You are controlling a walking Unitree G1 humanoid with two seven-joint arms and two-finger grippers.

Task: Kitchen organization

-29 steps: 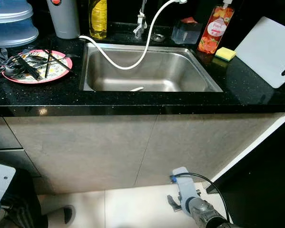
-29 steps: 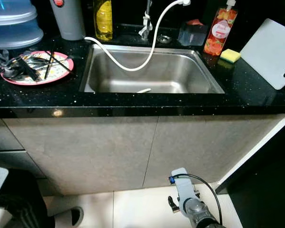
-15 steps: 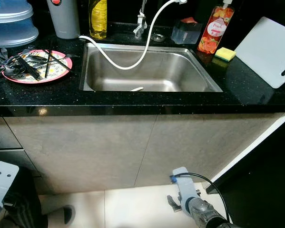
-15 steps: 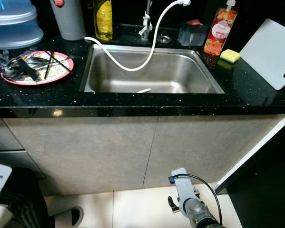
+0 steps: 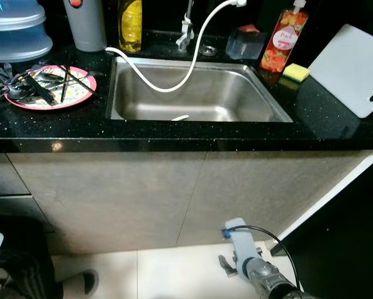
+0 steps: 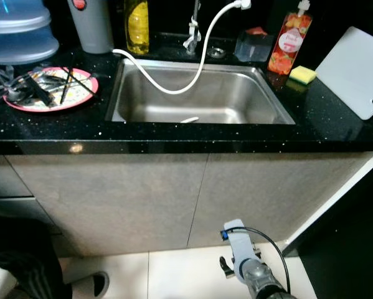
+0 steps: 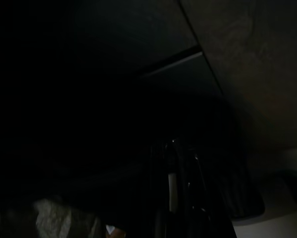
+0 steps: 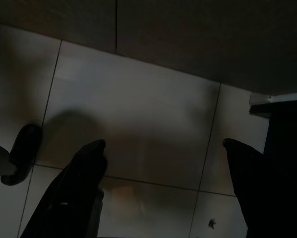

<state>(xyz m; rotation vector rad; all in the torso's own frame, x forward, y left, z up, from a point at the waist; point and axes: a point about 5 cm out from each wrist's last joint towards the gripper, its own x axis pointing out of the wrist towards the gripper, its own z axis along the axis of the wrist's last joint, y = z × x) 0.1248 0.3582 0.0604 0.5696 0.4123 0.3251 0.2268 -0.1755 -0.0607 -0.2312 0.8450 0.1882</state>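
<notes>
- A black countertop (image 5: 174,128) is running across the upper half of the frame, with grey cabinet doors (image 5: 142,199) below it and pale floor tiles (image 5: 174,271) at the bottom.
- A steel sink (image 5: 195,93) is sitting in the middle of the countertop, with a white hose (image 5: 195,53) looping down into it from the tap at the top.
- A white cutting board (image 5: 351,65) is lying at the upper right.
- A pink plate (image 5: 80,90) is sitting at the upper left of the counter, piled with dark utensils (image 5: 43,84); a blue container (image 5: 15,31) is standing behind it.
- A grey jug (image 5: 86,25) and a yellow bottle (image 5: 130,25) are standing at the top, left of the tap.
- A red soap bottle (image 5: 279,43) is standing right of the sink, with a yellow sponge (image 5: 296,71) just beside it.
- The right gripper (image 8: 163,148) is hanging low over the floor tiles, its fingers (image 8: 79,183) spread wide and holding nothing.
- The left gripper (image 7: 175,188) is hanging in deep shade; I cannot tell how its fingers are set.
</notes>
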